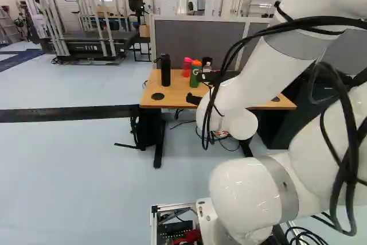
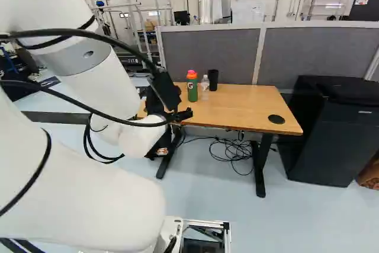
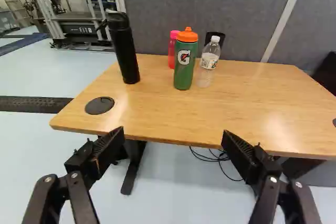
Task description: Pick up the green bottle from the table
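Left base view: from behind the claw (image 2: pixel 180 114), off its left, facing ahead and slightly down; well back.
Right base view: same facing and similarly far, from behind the claw's right.
Wrist view: close behind the claw's fingers, looking along them; nearest.
Table (image 3: pixel 157 111), divider (image 3: pixel 220 3): ahead of the claw, shared by both base views.

Pink bottle (image 3: pixel 171 56), in wrist view, apparently part-hidden behind the green bottle (image 3: pixel 183 74)
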